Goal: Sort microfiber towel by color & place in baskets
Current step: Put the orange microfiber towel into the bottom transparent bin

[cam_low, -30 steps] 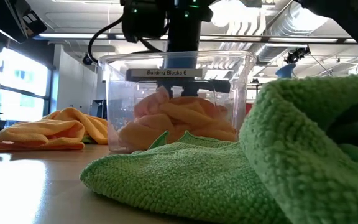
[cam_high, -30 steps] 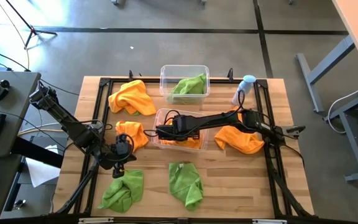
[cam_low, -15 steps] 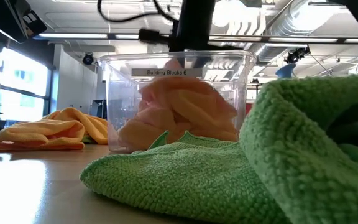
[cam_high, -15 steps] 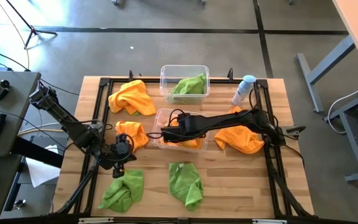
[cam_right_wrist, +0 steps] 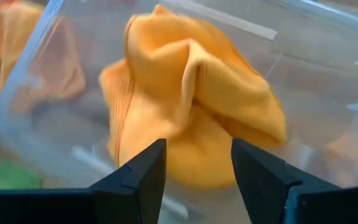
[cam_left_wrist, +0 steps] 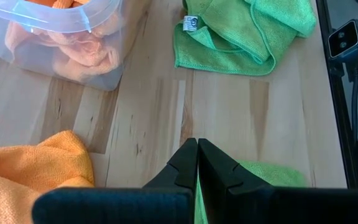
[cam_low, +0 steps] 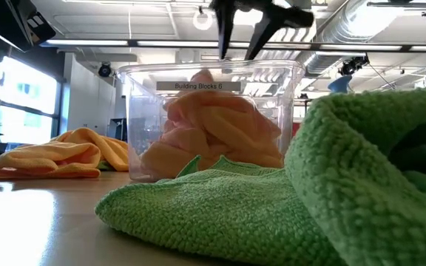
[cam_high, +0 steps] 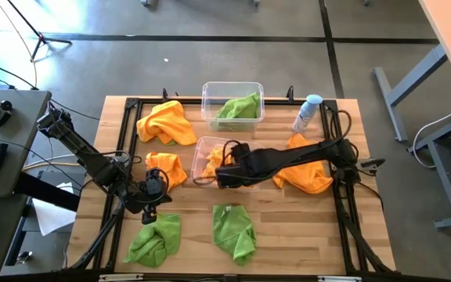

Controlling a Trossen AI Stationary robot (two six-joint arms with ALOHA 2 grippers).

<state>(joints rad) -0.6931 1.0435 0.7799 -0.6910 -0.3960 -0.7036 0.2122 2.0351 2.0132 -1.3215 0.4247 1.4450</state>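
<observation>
Orange towels (cam_high: 210,160) sat heaped in the middle basket (cam_high: 200,146); right gripper (cam_low: 246,33) (jaws spread, empty) hovered above, left gripper (cam_left_wrist: 197,163) closed at eight o'clock.

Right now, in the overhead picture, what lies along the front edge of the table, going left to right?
Left gripper hanging just above a green towel → second green towel, lying apart from the first.

Right tool (cam_low: 244,33) released orange towel (cam_low: 217,133), rose above basket (cam_low: 139,111).
</observation>
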